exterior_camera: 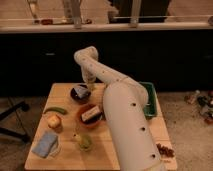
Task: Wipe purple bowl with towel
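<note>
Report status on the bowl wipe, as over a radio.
Gripper at far rim of purple bowl. Towel in the bowl. Orange bowl sits close in front, not blocking.

It looked like a lab test area: a wooden table (107, 150) stood before dark cabinets (165, 60), the gripper (88, 86) over it.
</note>
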Controlling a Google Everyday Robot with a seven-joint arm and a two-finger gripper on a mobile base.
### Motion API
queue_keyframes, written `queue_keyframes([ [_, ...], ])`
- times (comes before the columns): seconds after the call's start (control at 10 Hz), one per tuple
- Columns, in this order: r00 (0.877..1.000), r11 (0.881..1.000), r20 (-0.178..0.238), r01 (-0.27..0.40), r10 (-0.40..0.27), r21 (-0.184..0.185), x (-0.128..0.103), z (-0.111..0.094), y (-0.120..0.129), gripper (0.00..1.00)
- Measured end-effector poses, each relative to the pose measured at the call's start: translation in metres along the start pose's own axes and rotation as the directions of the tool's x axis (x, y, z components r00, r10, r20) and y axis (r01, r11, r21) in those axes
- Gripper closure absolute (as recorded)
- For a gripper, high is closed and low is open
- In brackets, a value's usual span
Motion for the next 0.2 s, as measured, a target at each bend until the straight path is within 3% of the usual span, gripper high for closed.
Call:
queue_keyframes([
  [0.2, 1.000, 1.000, -0.007, -0.012, 0.012, 0.003, 0.0021, 0.0010, -0.0074, 1.00],
])
